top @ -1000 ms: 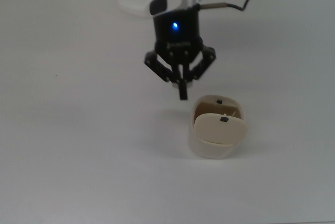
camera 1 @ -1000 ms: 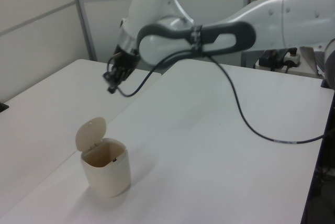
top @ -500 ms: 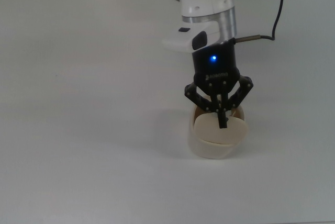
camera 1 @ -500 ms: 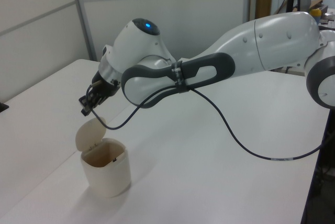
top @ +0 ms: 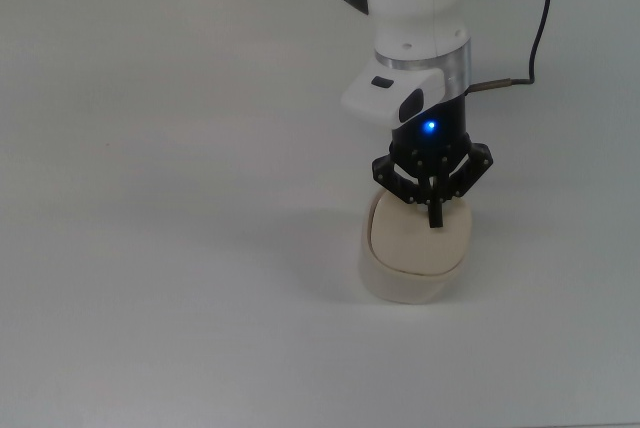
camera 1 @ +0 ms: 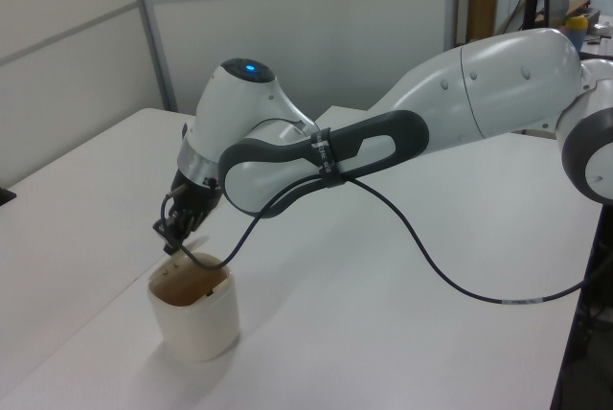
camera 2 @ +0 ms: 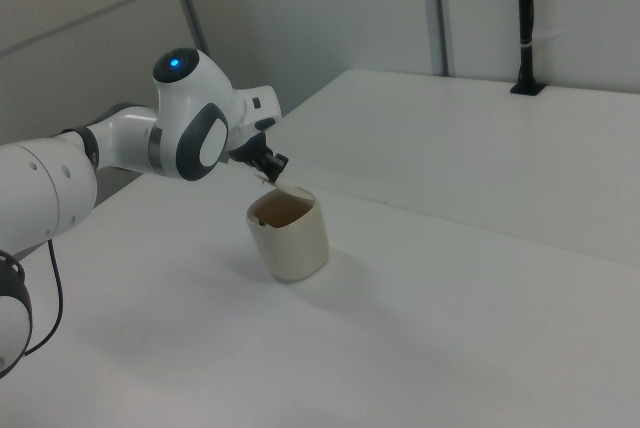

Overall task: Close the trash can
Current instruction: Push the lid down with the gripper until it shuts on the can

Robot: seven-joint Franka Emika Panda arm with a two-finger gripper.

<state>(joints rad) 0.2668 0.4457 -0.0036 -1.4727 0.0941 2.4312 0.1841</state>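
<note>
Black and small, the hand hangs at the end of a big white arm, right over the back edge of the trash can. Its two fingers are pressed close together into one thin black tip, with nothing between them. That tip pokes down onto the lid. From the top view the lid looks like a flat cream plate covering most of the can's mouth. From the left view the hand sits at the far rim of the trash can, and I can see brown inside the can, so the mouth is not fully covered. From the right view the lid tips up at the back, next to the hand, above the trash can. The can stands upright on the white bench, near the top view's lower middle. A blue light glows on the arm above the hand. A black cable loops from the arm down over the bench.
</note>
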